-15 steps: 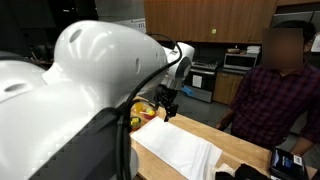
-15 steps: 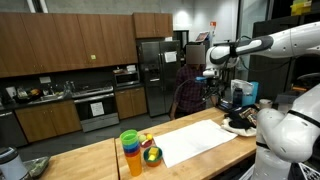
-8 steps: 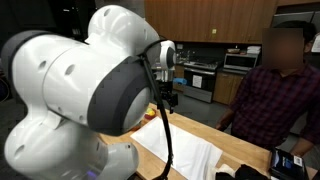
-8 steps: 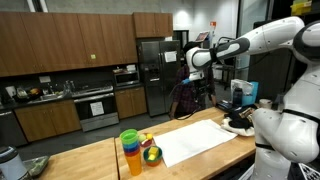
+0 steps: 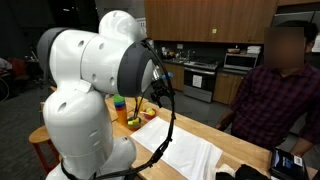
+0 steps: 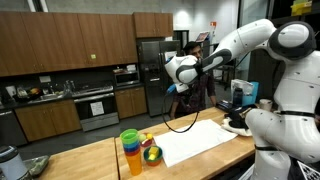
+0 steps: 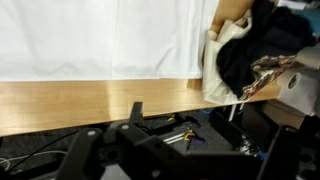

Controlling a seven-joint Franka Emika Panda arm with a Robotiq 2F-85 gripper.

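My gripper (image 6: pixel 176 90) hangs high above the wooden counter (image 6: pixel 90 160), open and holding nothing. In the wrist view its dark fingers (image 7: pixel 135 112) show at the bottom, spread apart, with the counter edge (image 7: pixel 90 100) and floor beyond them. A white cloth (image 6: pixel 200 140) lies flat on the counter, also seen as the white cloth (image 7: pixel 100 38) and the white cloth (image 5: pixel 185 150). Stacked coloured cups (image 6: pixel 130 152) and a bowl of fruit (image 6: pixel 152 155) stand left of the cloth. In an exterior view the gripper shows beside the arm (image 5: pixel 100 80).
A person (image 5: pixel 272 90) stands close behind the counter. A dark bundle and a pale bag (image 7: pixel 235 60) sit at the cloth's end, seen as dark items (image 6: pixel 240 124). Kitchen cabinets, a stove and a fridge (image 6: pixel 155 75) line the back wall.
The arm has swung along the counter, away from the dark items and toward the cups, carrying the gripper at about the same height. The jaws stayed open. Nothing on the counter has moved.
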